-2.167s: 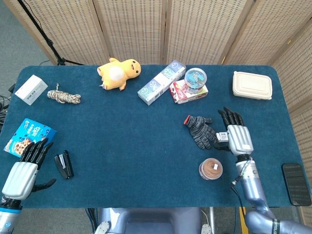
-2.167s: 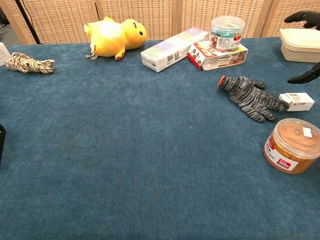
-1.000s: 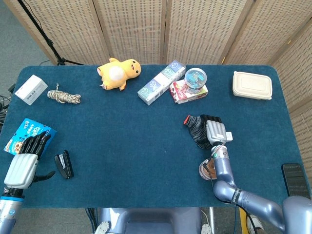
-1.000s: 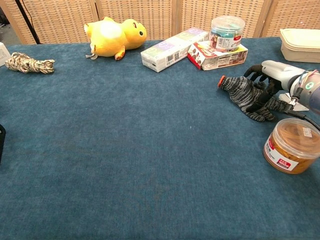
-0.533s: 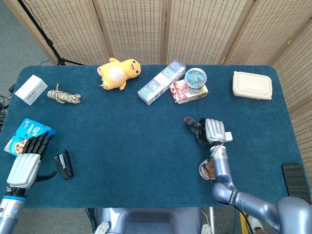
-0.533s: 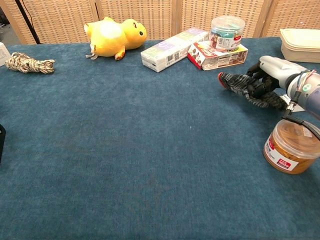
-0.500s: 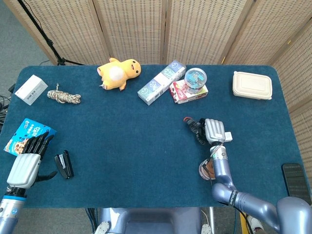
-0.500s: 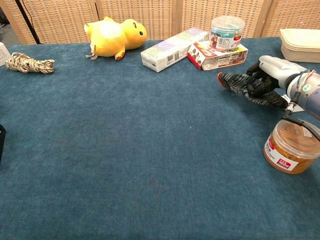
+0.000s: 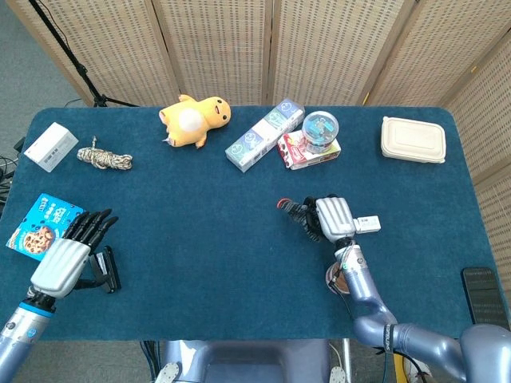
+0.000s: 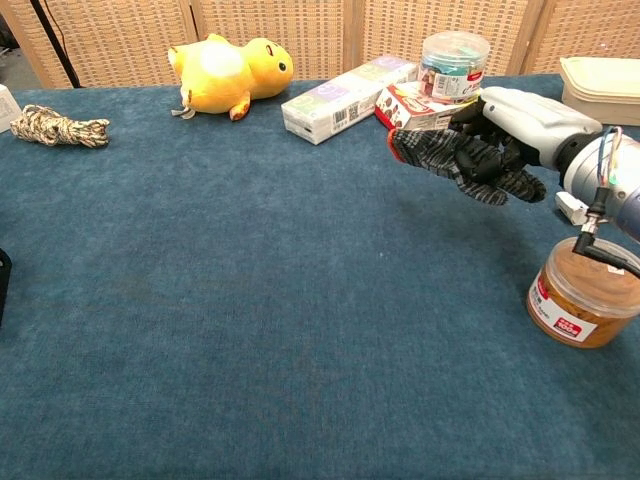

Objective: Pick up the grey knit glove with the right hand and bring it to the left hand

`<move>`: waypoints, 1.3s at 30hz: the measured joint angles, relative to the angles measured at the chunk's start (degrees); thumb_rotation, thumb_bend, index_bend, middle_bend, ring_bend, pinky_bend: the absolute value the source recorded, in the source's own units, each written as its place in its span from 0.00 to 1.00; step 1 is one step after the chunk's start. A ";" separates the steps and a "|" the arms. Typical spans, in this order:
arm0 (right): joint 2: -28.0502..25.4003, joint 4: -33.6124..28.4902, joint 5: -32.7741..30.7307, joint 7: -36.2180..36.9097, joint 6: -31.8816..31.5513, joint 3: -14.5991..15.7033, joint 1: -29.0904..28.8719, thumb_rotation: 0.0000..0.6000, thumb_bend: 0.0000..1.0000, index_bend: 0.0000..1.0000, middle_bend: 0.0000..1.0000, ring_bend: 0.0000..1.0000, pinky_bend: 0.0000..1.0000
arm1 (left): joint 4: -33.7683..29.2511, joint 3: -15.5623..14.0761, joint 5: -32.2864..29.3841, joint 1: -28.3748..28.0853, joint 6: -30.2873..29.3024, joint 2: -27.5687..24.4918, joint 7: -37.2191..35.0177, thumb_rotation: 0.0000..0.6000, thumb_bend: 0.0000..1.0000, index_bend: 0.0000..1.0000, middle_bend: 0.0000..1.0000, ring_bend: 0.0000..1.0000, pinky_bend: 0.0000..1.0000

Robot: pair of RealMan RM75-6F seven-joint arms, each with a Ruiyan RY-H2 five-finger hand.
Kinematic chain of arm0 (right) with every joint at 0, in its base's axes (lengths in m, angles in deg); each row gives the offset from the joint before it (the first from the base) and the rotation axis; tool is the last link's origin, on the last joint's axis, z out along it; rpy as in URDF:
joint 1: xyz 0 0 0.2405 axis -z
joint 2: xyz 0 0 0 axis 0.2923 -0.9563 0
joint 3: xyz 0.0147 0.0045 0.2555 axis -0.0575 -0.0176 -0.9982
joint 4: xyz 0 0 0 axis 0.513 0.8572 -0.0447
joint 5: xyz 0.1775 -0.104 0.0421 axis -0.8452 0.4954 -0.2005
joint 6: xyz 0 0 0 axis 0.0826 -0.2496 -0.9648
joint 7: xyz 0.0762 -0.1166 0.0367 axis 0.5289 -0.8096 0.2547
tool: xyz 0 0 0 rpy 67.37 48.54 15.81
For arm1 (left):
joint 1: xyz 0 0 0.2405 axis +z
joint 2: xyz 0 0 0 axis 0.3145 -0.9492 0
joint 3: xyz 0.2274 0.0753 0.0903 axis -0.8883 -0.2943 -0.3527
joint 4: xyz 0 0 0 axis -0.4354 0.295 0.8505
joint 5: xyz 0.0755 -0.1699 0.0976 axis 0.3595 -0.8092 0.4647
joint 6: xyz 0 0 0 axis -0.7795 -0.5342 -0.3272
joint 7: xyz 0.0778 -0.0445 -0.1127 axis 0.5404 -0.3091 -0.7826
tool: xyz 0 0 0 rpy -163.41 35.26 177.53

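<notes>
Grey knit glove (image 10: 452,160) held off blue table (image 9: 207,207), right of centre, bunched under right hand (image 10: 520,125), fingers curled around it. Cuff and glove fingers hang loose. Risk: limp knit slipping from grasp during long carry across table. Left hand (image 9: 68,257) far off at left edge, released, fingers spread, beside black stapler (image 9: 105,270).

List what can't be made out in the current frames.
- Grey knit glove: in head view, mostly hidden under the right hand.
- Left hand: outside the chest view; head view shows only its back, hiding the palm.
- Black stapler beside the left hand: partly covered by it.
- Brown jar: in head view, largely behind the right forearm.
</notes>
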 measured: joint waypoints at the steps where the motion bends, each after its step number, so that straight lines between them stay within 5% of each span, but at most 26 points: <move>1: -0.20 -0.19 1.68 1.00 -0.38 0.37 -0.11 1.00 0.64 0.56 0.60 0.61 0.39 | 0.29 -0.15 1.05 -1.00 0.95 -0.45 -1.85 1.00 0.03 0.00 0.00 0.00 0.00; 9: -1.15 -4.01 11.72 7.90 -4.40 1.61 -1.91 1.00 0.64 0.56 0.60 0.61 0.38 | 4.48 -0.96 10.08 -12.18 7.70 -2.72 -19.33 1.00 0.00 0.00 0.00 0.00 0.00; 17: 0.74 -6.35 13.00 9.36 -6.00 0.78 -2.72 1.00 0.64 0.57 0.60 0.60 0.37 | 6.48 -1.43 12.62 -22.08 14.99 -3.11 -30.51 1.00 0.00 0.00 0.00 0.00 0.00; 31: 4.84 -5.11 17.33 11.03 -10.48 1.73 -2.47 1.00 0.64 0.57 0.60 0.60 0.36 | 3.25 -1.75 10.50 -31.36 21.84 -4.89 -40.02 1.00 0.00 0.00 0.00 0.00 0.00; 39: 5.92 -3.62 16.88 11.64 -10.10 1.29 -2.61 1.00 0.64 0.57 0.60 0.60 0.35 | -0.61 -1.74 7.80 -33.87 25.47 -6.15 -37.12 1.00 0.00 0.00 0.00 0.00 0.00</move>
